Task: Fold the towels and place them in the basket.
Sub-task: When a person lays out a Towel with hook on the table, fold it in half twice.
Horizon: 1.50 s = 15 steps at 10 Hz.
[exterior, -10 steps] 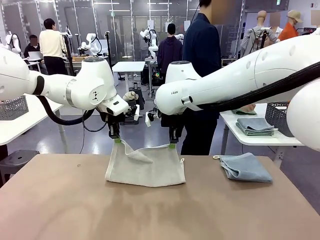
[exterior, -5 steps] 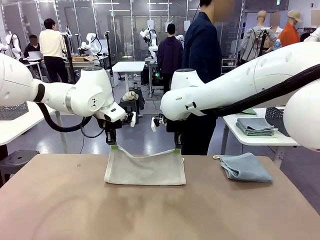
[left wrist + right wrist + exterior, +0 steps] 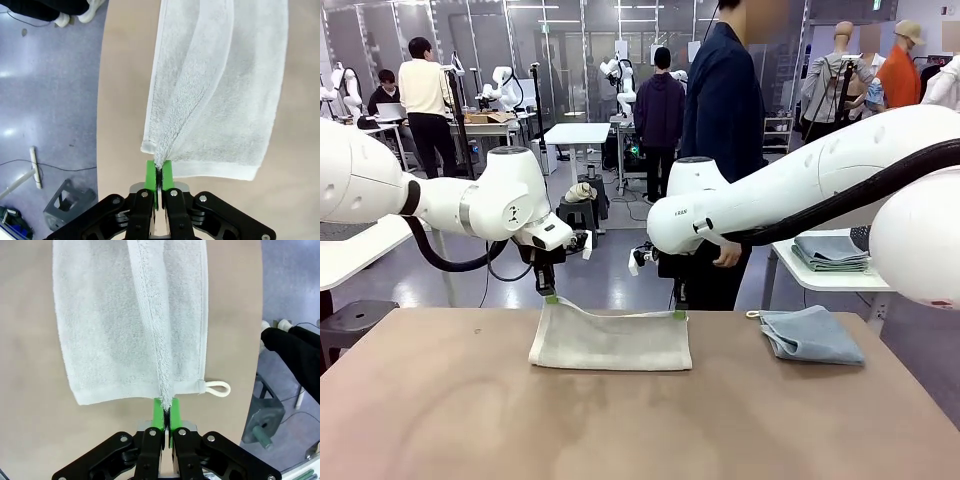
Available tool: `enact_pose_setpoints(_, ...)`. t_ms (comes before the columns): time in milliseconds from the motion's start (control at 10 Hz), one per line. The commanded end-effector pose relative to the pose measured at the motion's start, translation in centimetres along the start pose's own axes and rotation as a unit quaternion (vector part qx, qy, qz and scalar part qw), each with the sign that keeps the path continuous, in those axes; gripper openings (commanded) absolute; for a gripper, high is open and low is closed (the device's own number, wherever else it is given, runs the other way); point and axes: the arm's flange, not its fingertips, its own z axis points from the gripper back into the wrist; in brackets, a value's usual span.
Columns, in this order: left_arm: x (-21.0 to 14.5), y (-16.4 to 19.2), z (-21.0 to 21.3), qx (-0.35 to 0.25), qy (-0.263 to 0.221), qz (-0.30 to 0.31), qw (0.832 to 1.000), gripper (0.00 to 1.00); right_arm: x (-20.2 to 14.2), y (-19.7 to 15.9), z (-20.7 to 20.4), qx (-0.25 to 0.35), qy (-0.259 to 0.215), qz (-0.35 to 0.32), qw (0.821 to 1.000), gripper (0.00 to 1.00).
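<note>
Front view: left gripper [image 3: 551, 297] and right gripper [image 3: 678, 314] both clamped on far corners of the cream towel [image 3: 610, 345], long axis stretched between them, body lying robot-side.

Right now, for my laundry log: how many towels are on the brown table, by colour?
cream towel: 1
blue towel: 1
Total: 2
</note>
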Motion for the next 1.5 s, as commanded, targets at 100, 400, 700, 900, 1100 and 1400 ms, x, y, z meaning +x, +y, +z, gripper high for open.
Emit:
enact_pose_setpoints(100, 0.1, 1.4, -0.9, -0.004, -0.007, 0.009, 1.0, 0.09, 0.1, -1.1, -0.7, -0.012, -0.028, 0.002, 1.0, 0.05)
enact_pose_setpoints(400, -0.3, 1.5, -0.9, 0.004, -0.009, 0.018, 1.0, 0.44, 0.0, -1.5, -0.5, -0.017, -0.047, 0.004, 0.999, 0.39)
enact_pose_setpoints(700, -2.4, 1.7, 1.8, 0.011, -0.014, 0.021, 1.0, 0.48, -0.9, -1.0, 2.2, -0.029, -0.045, -0.014, 0.998, 0.59)
enact_pose_setpoints(900, -5.5, 0.5, 6.7, -0.01, -0.064, 0.0, 0.998, 0.48, -1.7, 1.7, 6.3, 0.003, -0.058, -0.08, 0.995, 0.59)
enact_pose_setpoints(1100, -9.7, -0.8, 11.0, -0.028, -0.179, -0.003, 0.984, 0.48, -1.9, 5.1, 10.3, 0.004, -0.092, -0.254, 0.963, 0.59)
enact_pose_setpoints(1400, -15.9, -2.9, 13.2, -0.047, -0.28, 0.013, 0.959, 0.48, -2.2, 11.1, 13.5, 0.04, -0.128, -0.36, 0.923, 0.59)
